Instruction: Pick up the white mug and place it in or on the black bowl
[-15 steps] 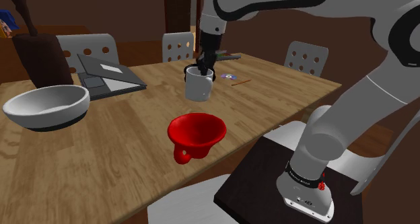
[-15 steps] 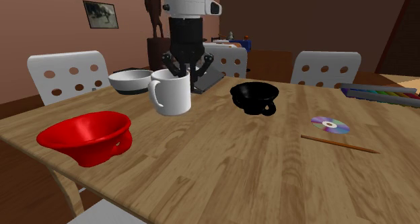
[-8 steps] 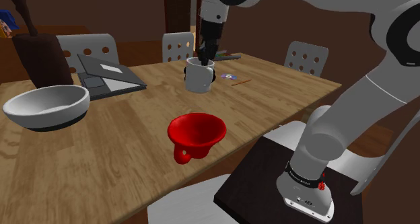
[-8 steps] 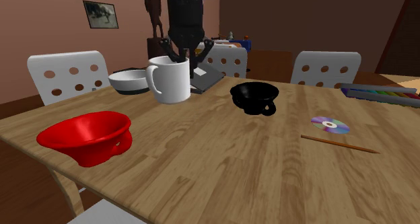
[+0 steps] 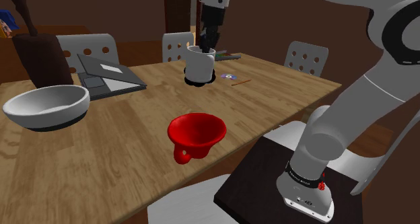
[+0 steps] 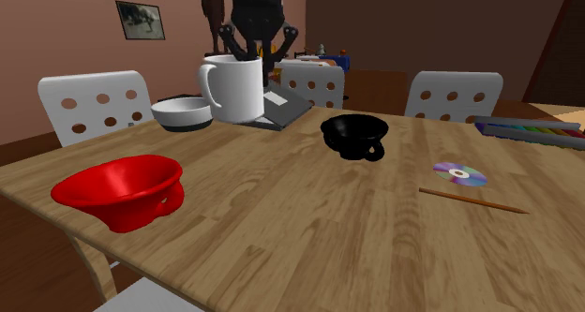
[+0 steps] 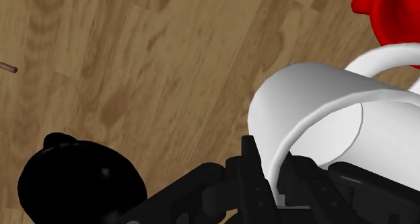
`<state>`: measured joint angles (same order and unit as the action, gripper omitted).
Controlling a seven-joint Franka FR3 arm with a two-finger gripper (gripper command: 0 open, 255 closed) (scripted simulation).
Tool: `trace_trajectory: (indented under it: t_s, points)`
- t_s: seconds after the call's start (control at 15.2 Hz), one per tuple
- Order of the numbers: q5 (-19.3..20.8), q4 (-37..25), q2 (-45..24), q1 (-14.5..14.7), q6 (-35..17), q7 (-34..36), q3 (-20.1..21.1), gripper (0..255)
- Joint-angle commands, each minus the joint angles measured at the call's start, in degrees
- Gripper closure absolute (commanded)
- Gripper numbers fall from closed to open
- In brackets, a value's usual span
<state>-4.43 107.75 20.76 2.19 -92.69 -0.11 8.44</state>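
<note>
White mug (image 6: pixel 232 90): upright, its rim clamped in the closed hand (image 6: pixel 255 55), held clear of the tabletop (image 6: pixel 309 216). Black bowl (image 6: pixel 354 134): on the tabletop, lower than the mug and toward the second exterior view's right of it

1. A wooden table (image 6: pixel 309 226) carries everything.
2. At the second exterior view's near left sits a red cup (image 6: pixel 120 190).
3. The black bowl (image 6: pixel 354 134) is mid-table.
4. To the right lie a disc (image 6: pixel 459 174) and a pencil (image 6: pixel 473 200).
5. At the far left is a white bowl (image 6: pixel 183 112).

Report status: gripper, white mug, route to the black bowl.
Black two-finger gripper shut on white mug at its rim. Mug held above wooden table, not yet over black handled bowl. Red cup on the mug's other side, off the route.
</note>
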Motion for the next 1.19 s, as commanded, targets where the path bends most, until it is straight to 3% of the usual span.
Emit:
trace_trajectory:
  t_s: [0.0, 0.59, 1.12]
  points:
    - [0.3, -2.1, -1.5, -0.5, 0.7, -1.1, -0.8, 255]
    - [1.8, -15.9, -13.7, -4.4, 2.7, -10.8, -6.9, 255]
    - [0.9, -36.0, -29.0, -8.5, 8.0, -18.7, -11.2, 255]
